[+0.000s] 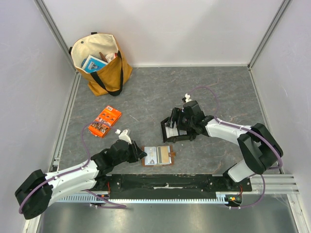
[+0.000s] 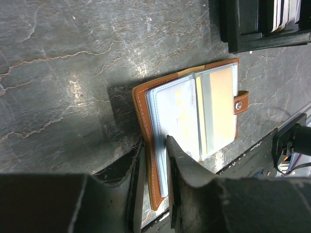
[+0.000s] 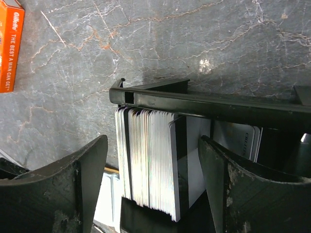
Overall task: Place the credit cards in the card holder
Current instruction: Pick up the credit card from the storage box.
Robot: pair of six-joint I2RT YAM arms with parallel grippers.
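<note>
The card holder (image 1: 160,156) (image 2: 194,111) lies open on the table near the front edge, brown outside with clear sleeves and a clasp tab. My left gripper (image 1: 142,153) (image 2: 154,143) is narrowly shut on its left cover and sleeve edges. The credit cards (image 3: 150,160) (image 1: 169,130) stand on edge as a thick white stack in a black tray (image 3: 160,97) (image 1: 181,138). My right gripper (image 1: 176,124) (image 3: 153,145) is open and straddles the stack, one finger on each side, touching no card. A few more cards lean on edge in the tray behind the right finger.
An orange printed packet (image 1: 105,121) (image 3: 9,43) lies left of centre. A tan tote bag (image 1: 99,63) with items stands at the back left corner. White walls close three sides, and a black rail (image 1: 165,182) runs along the near edge.
</note>
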